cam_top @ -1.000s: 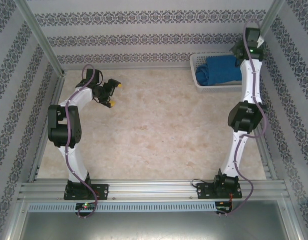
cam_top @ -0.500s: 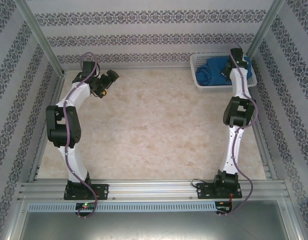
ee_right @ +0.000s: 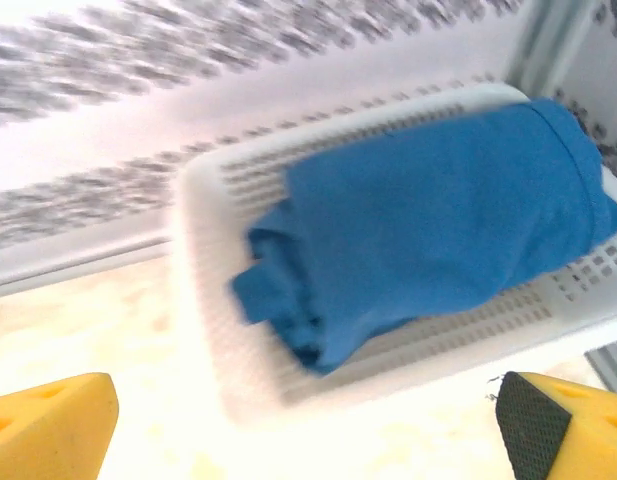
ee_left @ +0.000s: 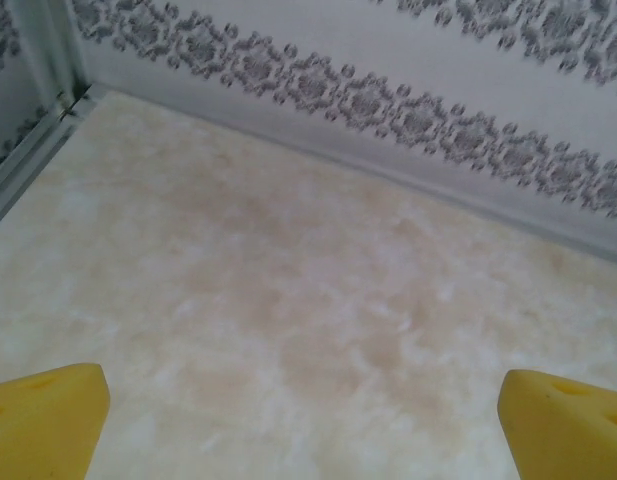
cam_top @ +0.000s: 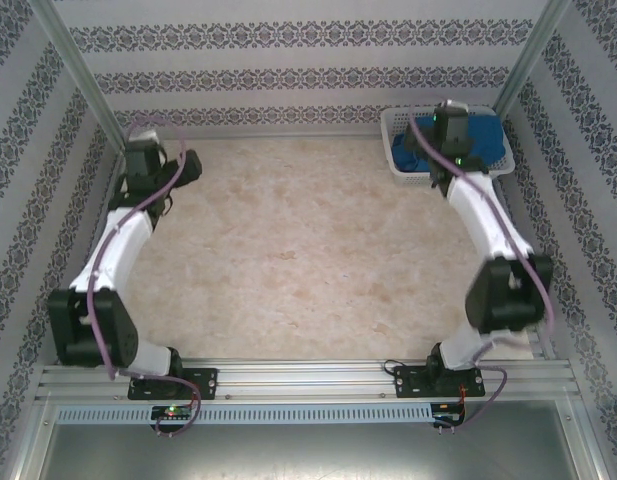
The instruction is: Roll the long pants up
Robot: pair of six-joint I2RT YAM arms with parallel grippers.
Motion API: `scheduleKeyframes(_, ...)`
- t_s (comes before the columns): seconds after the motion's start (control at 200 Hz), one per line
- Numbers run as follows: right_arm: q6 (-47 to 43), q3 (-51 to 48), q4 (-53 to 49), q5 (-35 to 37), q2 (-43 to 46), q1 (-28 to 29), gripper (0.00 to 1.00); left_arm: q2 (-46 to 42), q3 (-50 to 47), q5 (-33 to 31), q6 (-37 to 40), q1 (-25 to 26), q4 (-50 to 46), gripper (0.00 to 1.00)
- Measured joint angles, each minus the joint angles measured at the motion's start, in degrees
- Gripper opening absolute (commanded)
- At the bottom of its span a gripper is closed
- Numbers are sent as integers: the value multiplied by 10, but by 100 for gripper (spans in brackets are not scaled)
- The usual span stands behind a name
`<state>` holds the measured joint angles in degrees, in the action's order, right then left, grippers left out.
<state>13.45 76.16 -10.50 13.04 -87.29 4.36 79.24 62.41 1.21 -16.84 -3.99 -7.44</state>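
From above, we see the long pants [cam_top: 485,140] bunched up in the white basket [cam_top: 396,125] in the far right corner.

On the left wrist, our left claw [ee_left: 308,430] is spread wide over the bare table [ee_left: 288,280].

On the right wrist, our right claw [ee_right: 308,430] is spread wide too. It holds nothing and is just in front of the basket.

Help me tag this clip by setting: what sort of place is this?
Probably a robot test cell, not a home: a left arm and right arm bolted to a metal rail, patterned walls boxing in the table, and pants in a basket as practice material.
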Motion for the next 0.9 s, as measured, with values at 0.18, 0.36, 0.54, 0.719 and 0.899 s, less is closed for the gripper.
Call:
scheduleKeyframes(0.18,-14,-334,168,7,161,-7,98,-98,-251,-22,17,-4,145,100)
scheduleKeyframes(0.36,-65,-522,250,17,170,-9,98,-89,-370,-41,38,-5,259,100)
scheduleKeyframes(0.54,-104,-532,409,19,125,0,98,-10,-397,-44,58,-5,368,100)
scheduleKeyframes(0.719,-147,-550,539,24,42,49,98,40,-398,-22,86,-5,444,100)
scheduleKeyframes(0.899,-154,-588,627,-13,35,23,98,96,-401,-2,117,10,529,100)
